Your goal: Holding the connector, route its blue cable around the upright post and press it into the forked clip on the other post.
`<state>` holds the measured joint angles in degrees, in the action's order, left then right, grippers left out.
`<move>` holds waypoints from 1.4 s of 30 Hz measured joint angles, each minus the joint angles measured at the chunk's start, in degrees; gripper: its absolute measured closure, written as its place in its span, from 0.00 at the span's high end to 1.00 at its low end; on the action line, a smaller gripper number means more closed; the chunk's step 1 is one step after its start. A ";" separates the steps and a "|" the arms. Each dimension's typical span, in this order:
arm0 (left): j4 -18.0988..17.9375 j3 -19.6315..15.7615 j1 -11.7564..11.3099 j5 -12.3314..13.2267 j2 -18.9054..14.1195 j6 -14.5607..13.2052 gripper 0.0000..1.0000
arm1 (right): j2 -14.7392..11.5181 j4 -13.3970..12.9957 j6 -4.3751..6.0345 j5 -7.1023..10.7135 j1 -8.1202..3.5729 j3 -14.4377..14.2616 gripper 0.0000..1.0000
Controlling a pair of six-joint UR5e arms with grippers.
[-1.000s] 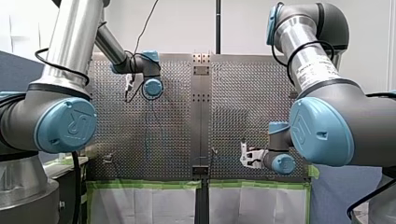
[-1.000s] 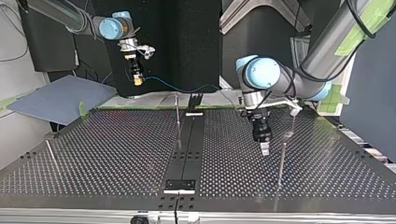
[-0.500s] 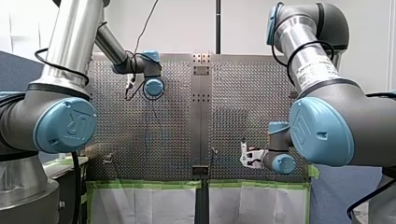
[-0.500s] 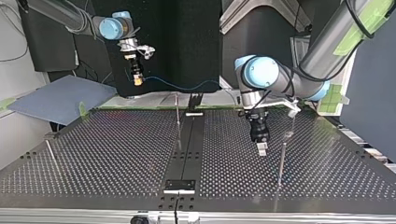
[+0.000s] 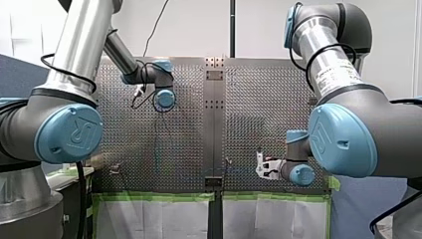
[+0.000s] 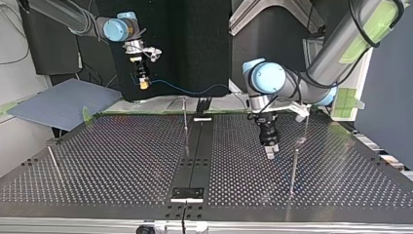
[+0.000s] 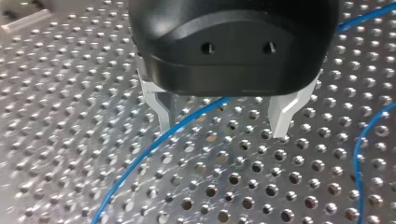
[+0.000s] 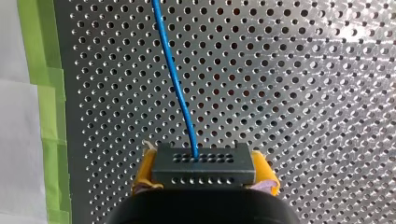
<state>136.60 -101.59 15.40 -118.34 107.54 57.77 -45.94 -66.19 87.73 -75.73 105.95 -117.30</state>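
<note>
Connector (image 8: 203,163), one, sits in right gripper (image 8: 204,171) jaws; left gripper (image 7: 223,128) jaws gape wide astride one blue cable (image 8: 173,79).

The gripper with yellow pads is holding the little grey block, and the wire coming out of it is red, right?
Not quite: the wire is blue, not red. The right wrist view shows my right gripper, with yellow pads, holding the little grey connector, and the blue wire coming out of it.
</note>
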 joint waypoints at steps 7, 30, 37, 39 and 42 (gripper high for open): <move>-0.29 -0.02 0.12 -0.25 0.26 -3.33 1.00 | 0.00 0.00 0.01 0.00 0.00 0.00 0.00; 0.83 -0.16 1.40 -3.08 5.68 -12.03 1.00 | 0.00 -0.09 0.17 -0.04 0.00 0.00 0.00; 0.93 -0.57 1.49 -3.14 6.85 -11.94 1.00 | 0.00 -0.09 0.17 -0.04 0.00 0.00 0.00; 0.88 -0.81 1.54 -3.11 7.28 -11.92 1.00 | 0.00 -0.09 0.17 -0.04 0.00 0.00 0.00; 0.88 -1.03 1.58 -3.08 8.31 -11.90 1.00 | 0.00 -0.09 0.17 -0.04 0.00 0.00 0.00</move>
<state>137.48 -102.62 16.98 -121.43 115.85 45.87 -45.93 -66.28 87.91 -75.77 105.95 -117.30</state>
